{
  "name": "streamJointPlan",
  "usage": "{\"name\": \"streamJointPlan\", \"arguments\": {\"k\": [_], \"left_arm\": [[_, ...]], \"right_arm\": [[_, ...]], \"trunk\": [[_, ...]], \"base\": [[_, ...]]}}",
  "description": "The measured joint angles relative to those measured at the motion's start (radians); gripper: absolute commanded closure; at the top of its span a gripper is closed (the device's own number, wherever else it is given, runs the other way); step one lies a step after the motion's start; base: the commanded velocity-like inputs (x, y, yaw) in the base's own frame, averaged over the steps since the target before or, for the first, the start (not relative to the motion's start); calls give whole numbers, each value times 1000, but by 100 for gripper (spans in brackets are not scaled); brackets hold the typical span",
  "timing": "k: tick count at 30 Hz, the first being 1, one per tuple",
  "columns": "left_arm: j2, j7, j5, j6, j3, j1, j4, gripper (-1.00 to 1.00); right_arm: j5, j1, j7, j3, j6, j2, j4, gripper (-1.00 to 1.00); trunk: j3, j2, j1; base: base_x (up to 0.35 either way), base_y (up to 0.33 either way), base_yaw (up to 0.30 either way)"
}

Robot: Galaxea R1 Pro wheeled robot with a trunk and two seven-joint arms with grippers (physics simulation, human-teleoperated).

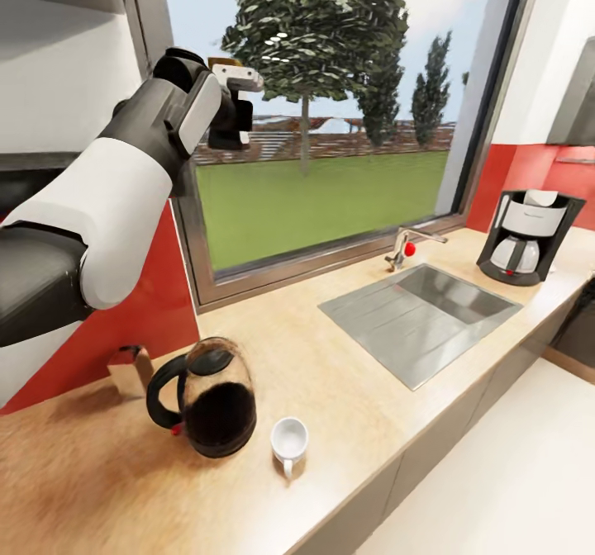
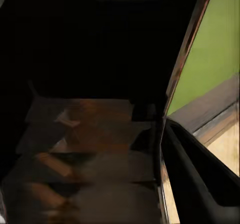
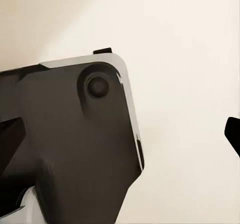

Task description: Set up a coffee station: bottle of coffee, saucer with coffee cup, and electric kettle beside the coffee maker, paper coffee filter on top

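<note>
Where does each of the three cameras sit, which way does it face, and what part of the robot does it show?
Head view: on the robot's head, looking down over the kitchen countertop with electric kettle, coffee cup, sink and coffee maker; its raised left arm shows.
Left wrist view: near the left gripper, facing dark wooden shelves beside the window frame.
Right wrist view: near the right gripper, facing a pale surface; a dark robot part shows.
Shared: head and left wrist views both catch the window's green lawn.

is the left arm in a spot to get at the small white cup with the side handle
Probably yes, after lowering: the left gripper is raised by the window, while the white cup stands uncovered near the counter's front edge, close beside the glass kettle.
</note>
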Motion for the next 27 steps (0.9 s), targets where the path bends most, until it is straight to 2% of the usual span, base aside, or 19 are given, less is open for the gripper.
{"name": "streamJointPlan", "arguments": {"k": [7,27], "left_arm": [[0,1,0,0,0,0,0,100],[-1,12,0,-2,0,0,0,100]], "right_arm": [[1,0,0,0,0,1,0,-100],[1,1,0,0,-1,1,0,-100]], "trunk": [[0,0,0],[0,0,0]], "base": [[155,-226,-263],[7,-272,-264]]}}
